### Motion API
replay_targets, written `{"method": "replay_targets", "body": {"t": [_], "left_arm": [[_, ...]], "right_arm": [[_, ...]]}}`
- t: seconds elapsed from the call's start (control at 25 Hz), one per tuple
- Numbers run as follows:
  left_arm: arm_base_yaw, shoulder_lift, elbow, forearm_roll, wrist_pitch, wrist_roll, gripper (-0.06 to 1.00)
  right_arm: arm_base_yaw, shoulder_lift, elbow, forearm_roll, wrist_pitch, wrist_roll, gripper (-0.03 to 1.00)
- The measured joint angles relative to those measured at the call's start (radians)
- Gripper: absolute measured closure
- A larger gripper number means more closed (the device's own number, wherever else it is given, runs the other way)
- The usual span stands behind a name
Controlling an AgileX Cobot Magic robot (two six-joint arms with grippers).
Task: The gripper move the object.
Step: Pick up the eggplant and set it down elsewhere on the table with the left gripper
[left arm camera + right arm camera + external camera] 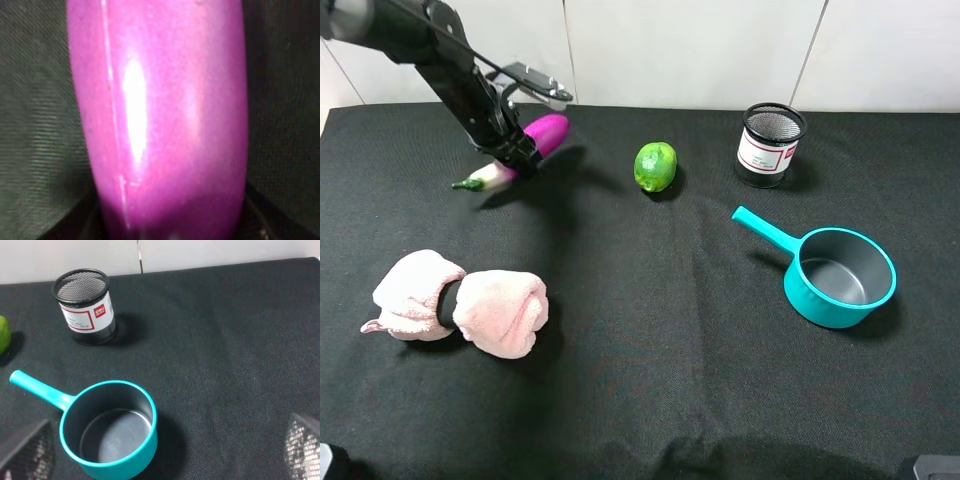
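The eggplant [548, 132], glossy magenta fading to white at a green stem, is at the back left of the black cloth. My left gripper [518, 153] is shut on its middle and holds it tilted, stem end lower; a shadow on the cloth under it suggests it is a little above the surface. In the left wrist view the eggplant [160, 120] fills the picture between the jaws. My right gripper [164, 447] is open and empty, its fingertips [25, 450] wide apart facing the teal pan from a distance.
A green lime [655, 166] lies right of the eggplant. A black mesh cup [769, 144] stands at the back right. A teal pan [840, 277] sits at the right, handle pointing back left. A pink rolled towel [460, 305] lies at the front left.
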Motion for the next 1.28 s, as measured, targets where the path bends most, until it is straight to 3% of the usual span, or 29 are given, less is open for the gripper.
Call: {"method": "replay_targets", "body": {"t": [0.68,1.28], "left_arm": [[-0.009,-0.162,0.0,0.001,0.193,-0.128,0.49],[-0.172,-0.275,0.0,0.059,0.306,-0.286,0.49]], "right_arm": [[0.0,0.0,0.0,0.0,0.0,0.0,0.27],[0.0,0.0,0.0,0.0,0.0,0.0,0.27]]}}
